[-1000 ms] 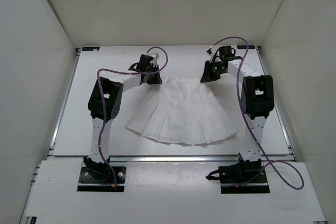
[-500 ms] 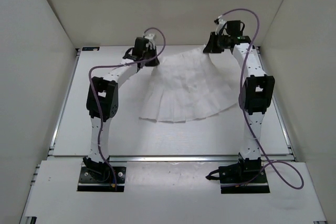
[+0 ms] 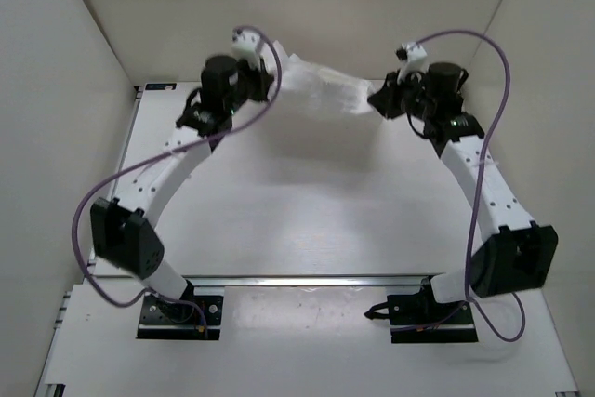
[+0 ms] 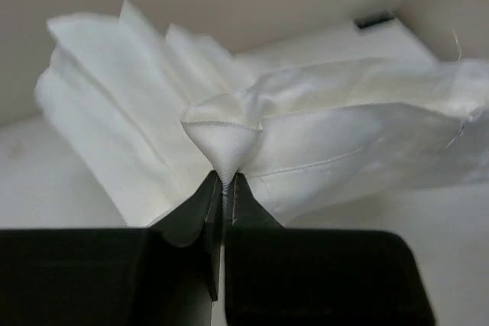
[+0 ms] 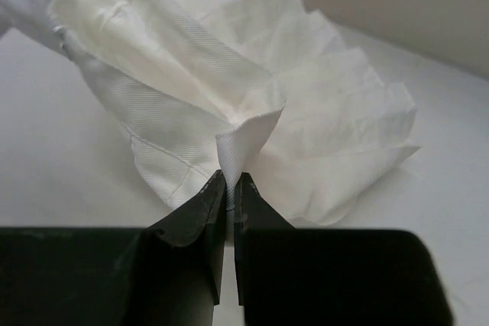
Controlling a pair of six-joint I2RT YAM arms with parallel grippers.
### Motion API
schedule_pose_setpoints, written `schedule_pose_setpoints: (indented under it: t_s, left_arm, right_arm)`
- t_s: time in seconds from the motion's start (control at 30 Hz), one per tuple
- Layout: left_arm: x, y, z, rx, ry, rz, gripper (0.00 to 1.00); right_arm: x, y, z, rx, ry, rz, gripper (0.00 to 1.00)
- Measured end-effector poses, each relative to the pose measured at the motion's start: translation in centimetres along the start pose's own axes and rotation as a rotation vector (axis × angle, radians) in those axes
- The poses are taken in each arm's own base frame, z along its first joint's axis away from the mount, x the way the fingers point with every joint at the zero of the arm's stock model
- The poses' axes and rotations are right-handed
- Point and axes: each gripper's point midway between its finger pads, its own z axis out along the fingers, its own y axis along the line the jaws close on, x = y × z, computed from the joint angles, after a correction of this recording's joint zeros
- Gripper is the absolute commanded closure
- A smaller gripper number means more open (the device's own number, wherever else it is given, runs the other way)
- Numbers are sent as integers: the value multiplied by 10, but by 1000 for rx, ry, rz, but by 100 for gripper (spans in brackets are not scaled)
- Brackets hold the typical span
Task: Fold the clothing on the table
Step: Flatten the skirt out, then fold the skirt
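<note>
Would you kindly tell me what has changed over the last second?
The left gripper and right gripper pinched the skirt and moved upward, carrying it off the middle of the table; it now hangs bunched between them. The table stayed put.

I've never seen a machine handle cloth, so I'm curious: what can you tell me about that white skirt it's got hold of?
The white pleated skirt looks like thin woven fabric, with a stitched seam along its edge. It is bunched rather than flat, strung between the left gripper and the right gripper, each shut on a pinched corner of that edge. It sits over the far end of the table, pleats fanning away. Whether any part rests on the surface is unclear.
</note>
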Motion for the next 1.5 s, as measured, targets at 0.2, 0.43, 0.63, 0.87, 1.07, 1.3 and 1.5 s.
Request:
schedule_pose_setpoints:
  t_s: [0.2, 0.43, 0.63, 0.87, 1.07, 1.3, 1.5]
  left_arm:
    - [193, -30, -92, 8, 373, 20, 100]
    - [233, -17, -140, -44, 487, -63, 100]
    - [233, 26, -97, -126, 480, -169, 100]
    - [330, 39, -63, -166, 694, -230, 100]
    - [342, 54, -27, -186, 704, -324, 86]
    - [330, 68, -12, -207, 711, -365, 20]
    - [310, 72, -10, -215, 692, -381, 18]
  right_arm:
    - [157, 18, -31, 7, 233, 113, 100]
    - [222, 51, -41, -68, 407, 238, 100]
    - [200, 34, 6, -111, 372, 266, 100]
    - [252, 0, 46, -98, 488, 373, 100]
    - [284, -23, 70, -102, 538, 450, 82]
    - [262, -54, 77, -65, 492, 448, 43]
    - [216, -67, 84, -43, 420, 393, 75]
